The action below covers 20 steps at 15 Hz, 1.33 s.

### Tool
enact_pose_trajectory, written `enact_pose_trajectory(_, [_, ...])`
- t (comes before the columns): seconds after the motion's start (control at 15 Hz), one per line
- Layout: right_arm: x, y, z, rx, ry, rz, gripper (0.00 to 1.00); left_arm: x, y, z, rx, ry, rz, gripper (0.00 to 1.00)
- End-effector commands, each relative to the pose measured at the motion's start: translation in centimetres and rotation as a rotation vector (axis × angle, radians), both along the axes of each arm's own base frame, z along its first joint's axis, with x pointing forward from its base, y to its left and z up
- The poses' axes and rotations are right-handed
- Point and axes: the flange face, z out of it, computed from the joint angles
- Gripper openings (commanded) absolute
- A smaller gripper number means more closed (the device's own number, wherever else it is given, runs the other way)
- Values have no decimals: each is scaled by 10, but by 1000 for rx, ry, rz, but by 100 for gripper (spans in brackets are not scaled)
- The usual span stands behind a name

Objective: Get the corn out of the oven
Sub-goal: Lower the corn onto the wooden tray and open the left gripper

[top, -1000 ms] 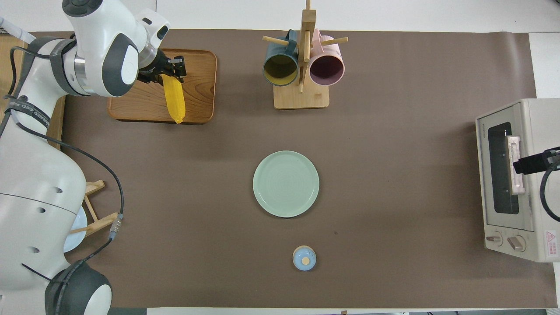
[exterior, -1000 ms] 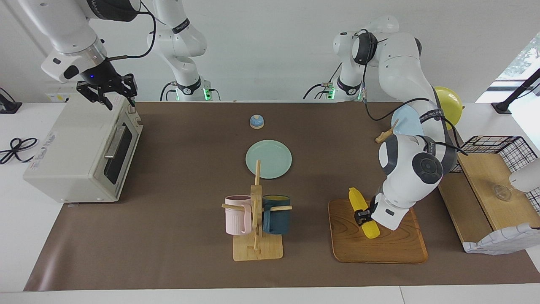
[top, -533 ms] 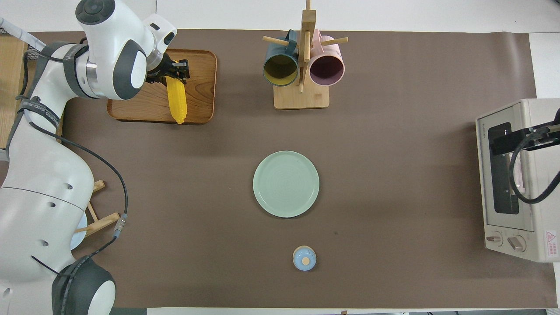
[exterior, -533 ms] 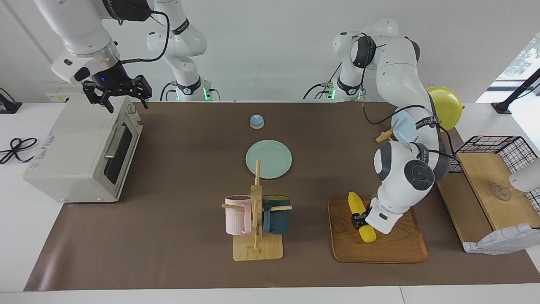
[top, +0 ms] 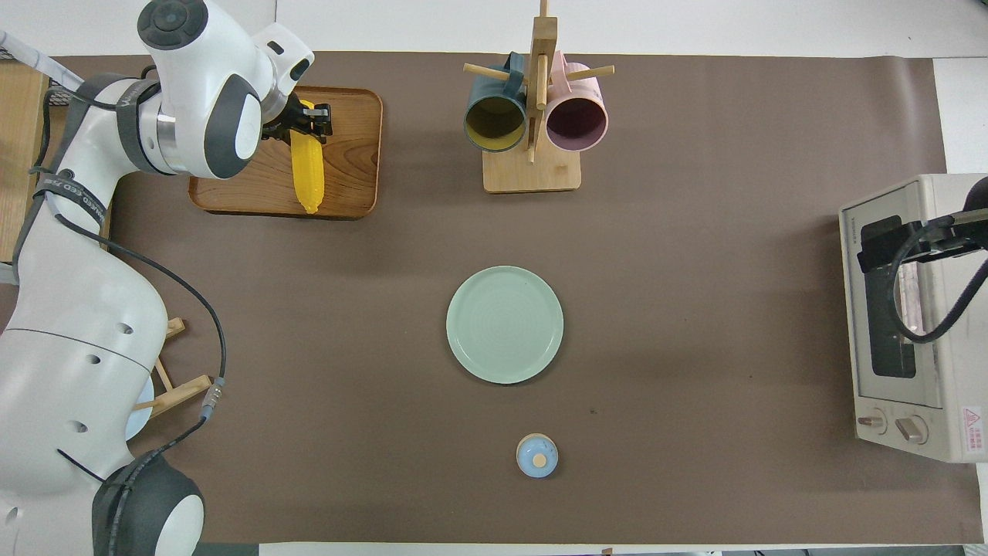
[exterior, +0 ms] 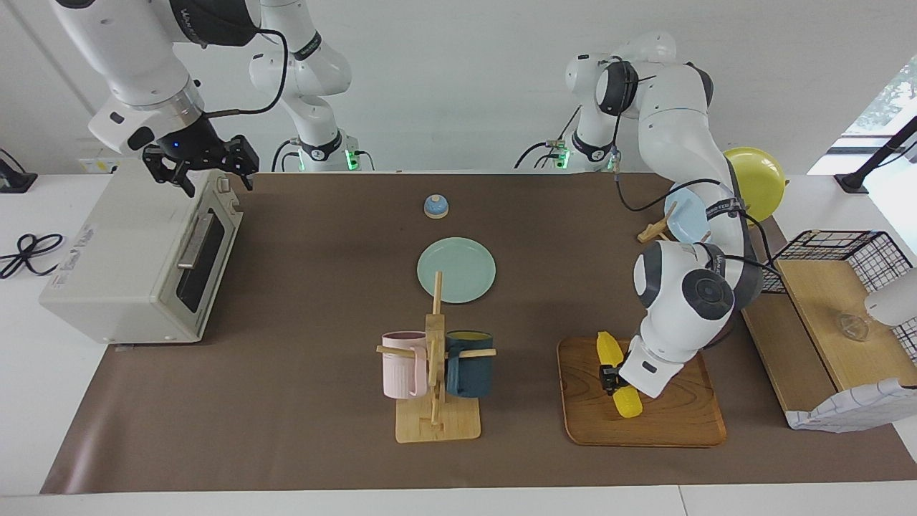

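The yellow corn (exterior: 619, 374) is tilted, with its low end on the wooden tray (exterior: 673, 423) at the left arm's end of the table. My left gripper (exterior: 610, 375) is shut on the corn; the overhead view shows the gripper (top: 309, 123) at the corn's (top: 307, 171) farther end over the tray (top: 351, 166). The off-white oven (exterior: 122, 258) stands at the right arm's end with its dark glass door closed; it also shows in the overhead view (top: 938, 432). My right gripper (exterior: 215, 179) hangs open over the oven's top edge above the door, holding nothing; it also shows in the overhead view (top: 880, 247).
A wooden mug rack (exterior: 435, 401) holds a pink mug and a dark blue mug beside the tray. A pale green plate (exterior: 456, 270) lies mid-table, and a small blue knobbed lid (exterior: 435, 206) lies nearer the robots. A yellow plate (exterior: 759, 179) and a wire basket (exterior: 845, 247) are by the left arm.
My left gripper has lowered the corn onto the tray. My right gripper has shifted a little along the oven's top and stays open.
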Motion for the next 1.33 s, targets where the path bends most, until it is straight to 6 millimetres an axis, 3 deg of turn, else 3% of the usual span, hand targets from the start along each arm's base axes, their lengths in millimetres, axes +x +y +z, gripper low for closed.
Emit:
enact_pose_trajectory(0.0, [1, -3, 6, -5, 8, -22, 100, -3, 2, -1, 22, 1, -14, 100])
enact_pose_trajectory(0.2, [5, 5, 4, -13, 0, -8, 100, -7, 6, 10, 22, 31, -9, 100])
enact_pose_trajectory(0.33, [3, 7, 6, -18, -5, -5, 100, -11, 15, 51, -18, 24, 18, 100])
enact_pose_trajectory(0.53, [2, -4, 8, -12, -6, -26, 100, -33, 29, 112, -19, 65, 32, 100])
enact_pose_trajectory(0.73, [4, -3, 6, -13, -4, -23, 100, -68, 45, 161, -5, 69, 42, 100])
enact_pose_trajectory(1.27, [9, -6, 14, -2, -38, -32, 100, -176, 83, 255, 28, 156, 65, 100])
